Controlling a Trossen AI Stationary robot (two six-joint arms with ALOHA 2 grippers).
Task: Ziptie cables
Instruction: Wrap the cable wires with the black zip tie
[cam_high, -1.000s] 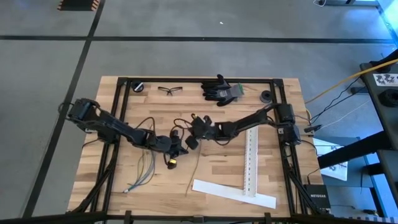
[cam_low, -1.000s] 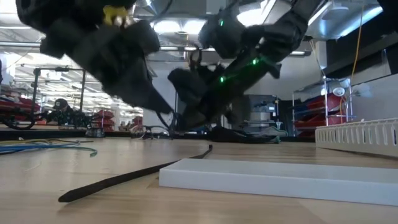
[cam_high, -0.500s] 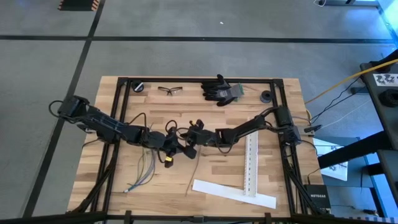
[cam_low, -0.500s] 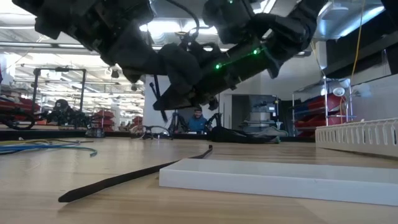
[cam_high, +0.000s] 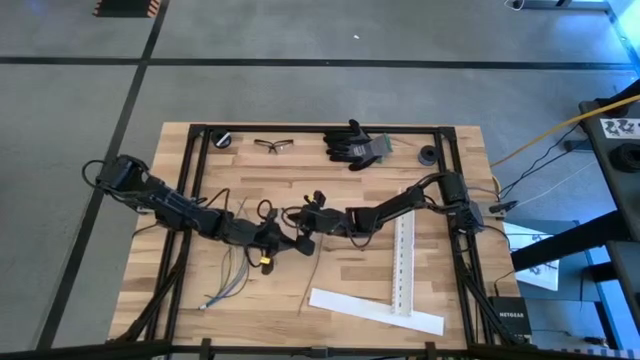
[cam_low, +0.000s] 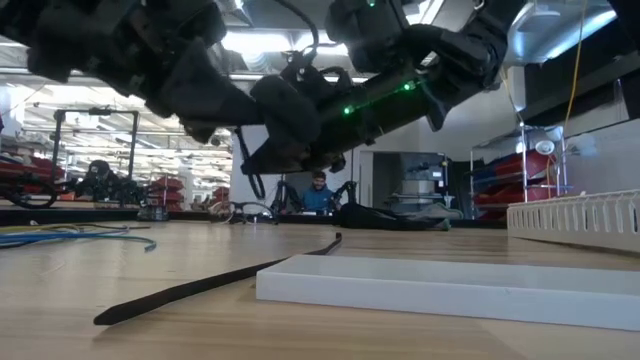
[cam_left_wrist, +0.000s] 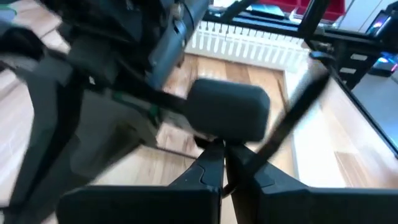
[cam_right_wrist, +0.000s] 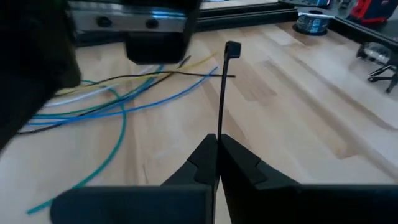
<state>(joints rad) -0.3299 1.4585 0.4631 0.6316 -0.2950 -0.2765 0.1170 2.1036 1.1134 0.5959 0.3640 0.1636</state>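
Whereas a second ago the two arms stood close together over the middle of the table (cam_high: 430, 275), with the left gripper (cam_high: 283, 242) low near the cables (cam_high: 228, 272), both wrists now meet nose to nose a little higher above the boards, and the left arm has stretched out flatter from its base at the table's left edge. Over the last half second little has changed beyond a small shift of the left wrist away from the right gripper (cam_high: 300, 222).

From the right wrist view, the right gripper's fingers (cam_right_wrist: 205, 158) are pinched together on a thin black ziptie (cam_right_wrist: 222, 93), which stands up straight out of them with its square head at the far end. Beyond it the pale blue, grey and greenish cables fan across the wood. The left gripper's fingers (cam_left_wrist: 211, 165) are also pressed closed; whether they clamp anything cannot be told through the blur.

A second ziptie (cam_low: 215, 283) lies flat on the table beside the white strip (cam_low: 450, 290).
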